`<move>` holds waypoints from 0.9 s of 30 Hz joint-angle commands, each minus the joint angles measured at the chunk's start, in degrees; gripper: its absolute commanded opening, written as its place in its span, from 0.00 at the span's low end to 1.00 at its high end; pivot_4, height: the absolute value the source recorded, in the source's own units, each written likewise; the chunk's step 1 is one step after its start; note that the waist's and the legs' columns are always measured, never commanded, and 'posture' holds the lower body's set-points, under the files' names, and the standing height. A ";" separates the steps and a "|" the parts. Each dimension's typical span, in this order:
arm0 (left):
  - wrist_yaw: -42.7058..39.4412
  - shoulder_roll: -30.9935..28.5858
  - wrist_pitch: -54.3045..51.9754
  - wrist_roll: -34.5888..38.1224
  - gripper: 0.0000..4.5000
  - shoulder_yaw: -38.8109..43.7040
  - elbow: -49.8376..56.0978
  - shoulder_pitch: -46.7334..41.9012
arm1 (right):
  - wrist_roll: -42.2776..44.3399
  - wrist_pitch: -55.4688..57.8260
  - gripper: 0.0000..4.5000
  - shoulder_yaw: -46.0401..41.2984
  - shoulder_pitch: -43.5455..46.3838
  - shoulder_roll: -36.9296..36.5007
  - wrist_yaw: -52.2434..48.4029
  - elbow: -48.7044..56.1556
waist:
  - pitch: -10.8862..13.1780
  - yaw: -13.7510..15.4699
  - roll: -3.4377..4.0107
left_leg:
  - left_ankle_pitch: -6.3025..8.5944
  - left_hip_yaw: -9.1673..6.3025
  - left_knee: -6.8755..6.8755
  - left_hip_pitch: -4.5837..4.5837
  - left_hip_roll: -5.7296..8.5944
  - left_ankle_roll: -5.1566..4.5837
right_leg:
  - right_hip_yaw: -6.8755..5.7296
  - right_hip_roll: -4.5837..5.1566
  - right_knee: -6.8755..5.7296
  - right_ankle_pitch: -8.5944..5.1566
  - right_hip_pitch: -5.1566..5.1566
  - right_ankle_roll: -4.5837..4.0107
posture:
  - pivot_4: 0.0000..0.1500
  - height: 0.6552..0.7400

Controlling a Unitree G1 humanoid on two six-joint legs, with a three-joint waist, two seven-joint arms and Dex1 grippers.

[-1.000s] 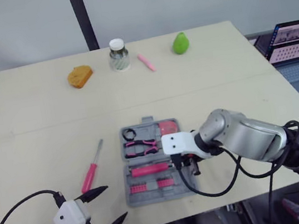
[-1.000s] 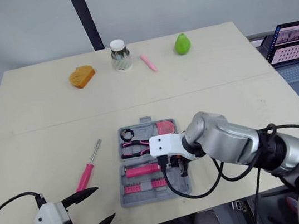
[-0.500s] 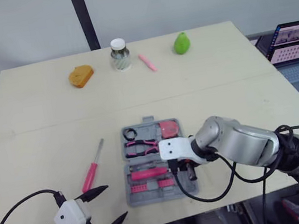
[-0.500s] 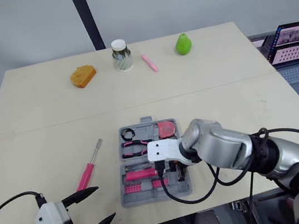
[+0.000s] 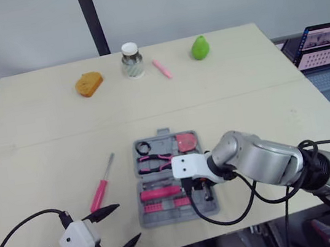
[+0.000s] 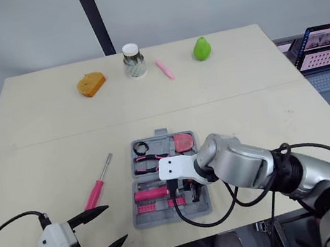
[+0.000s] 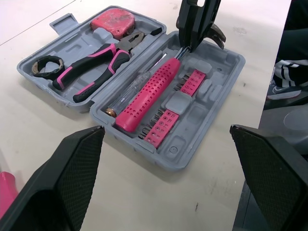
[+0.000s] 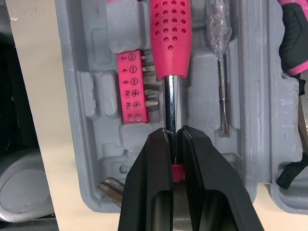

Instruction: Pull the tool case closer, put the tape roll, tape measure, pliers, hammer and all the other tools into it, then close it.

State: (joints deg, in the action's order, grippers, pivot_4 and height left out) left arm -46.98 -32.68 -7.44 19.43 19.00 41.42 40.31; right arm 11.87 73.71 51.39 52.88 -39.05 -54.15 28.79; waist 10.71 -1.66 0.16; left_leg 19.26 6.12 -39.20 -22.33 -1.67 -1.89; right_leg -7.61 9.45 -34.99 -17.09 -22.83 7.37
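- The right gripper (image 8: 174, 132) has slid toward the table's left edge over the last second. It carried the hammer (image 7: 147, 94) with it along the front half of the open tool case (image 7: 195, 122).
- Its fingers are clamped on the steel shaft just below the head. The pink handle lies beside the bit rows, so the hammer looks seated or nearly so, and letting go is probably next.
- The case sits near the table's (image 5: 48, 134) front edge, with the tape roll (image 7: 48, 64), pliers (image 7: 91, 67) and tape measure (image 7: 113, 20) in its rear half.
- The left gripper (image 5: 128, 221) has not moved; it is spread wide and empty at the front-left corner.
- The pink screwdriver (image 5: 101, 186) lies on the table left of the case, so closing must wait.
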 commanded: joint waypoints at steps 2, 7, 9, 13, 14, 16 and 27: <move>0.05 -0.31 0.93 -0.20 1.00 0.24 0.12 0.15 | 0.46 -0.36 0.01 -0.25 0.30 0.68 0.81 0.70 | 0.00 0.00 0.00 | 0.00 0.00 0.00 0.00 0.00 0.00 | 0.00 0.00 0.00 0.00 0.00 0.00 | 1.00 1.00; 0.02 -0.32 0.98 -0.32 1.00 0.25 -0.05 0.05 | 0.40 -0.47 0.01 -0.19 0.18 1.10 1.10 0.39 | 0.00 -0.03 0.00 | 0.00 0.00 0.00 0.00 -0.01 0.00 | 0.00 0.00 0.00 0.00 0.00 0.00 | 1.00 1.00; 0.03 -0.35 0.97 -0.36 1.00 0.24 -0.11 -0.03 | 0.40 -0.47 0.01 -0.19 0.14 1.19 1.21 0.30 | 0.00 -0.03 0.00 | 0.00 0.00 0.00 0.00 -0.01 0.00 | 0.00 0.00 0.01 0.00 0.00 0.00 | 1.00 1.00; 0.05 -0.38 0.94 -0.45 1.00 -0.04 -0.25 -0.31 | 0.24 -0.69 0.01 -0.04 0.07 1.26 1.44 -0.02 | 0.00 -0.02 0.00 | 0.00 0.00 0.00 0.00 -0.01 0.00 | 0.00 0.00 -0.01 0.00 0.00 0.00 | 1.00 1.00; 0.04 -0.37 0.96 -0.45 1.00 -0.07 -0.28 -0.33 | 0.23 -0.69 0.01 -0.01 0.05 1.26 1.47 -0.01 | 0.00 -0.02 0.00 | 0.00 0.00 0.00 0.00 -0.01 0.00 | 0.00 0.00 0.00 0.00 0.00 0.00 | 1.00 1.00; -0.01 -0.38 1.08 -0.53 1.00 -0.09 -0.40 -0.38 | 0.30 -0.65 0.01 0.01 -0.03 1.29 1.52 0.04 | 0.00 -0.01 0.00 | 0.00 0.00 0.00 0.00 0.00 0.00 | 0.00 0.00 -0.01 0.00 0.00 0.00 | 1.00 1.00; -0.01 -0.38 0.80 -0.72 1.00 -0.29 -0.44 -0.98 | 0.22 -1.69 0.01 0.40 -0.77 0.97 1.55 -0.30 | 0.00 -0.04 0.00 | 0.00 0.00 0.00 0.00 -0.01 0.00 | 0.00 0.00 -0.01 0.00 0.00 0.00 | 1.00 1.00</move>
State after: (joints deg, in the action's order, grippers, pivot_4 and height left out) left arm -47.02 -32.69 -7.42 18.71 19.00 40.06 39.07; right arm 11.95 72.80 51.53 52.26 -38.05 -53.00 27.20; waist 10.71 -1.69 0.16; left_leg 19.26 6.12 -39.20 -22.33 -1.67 -1.88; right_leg -7.62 9.44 -35.01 -17.09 -22.84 7.37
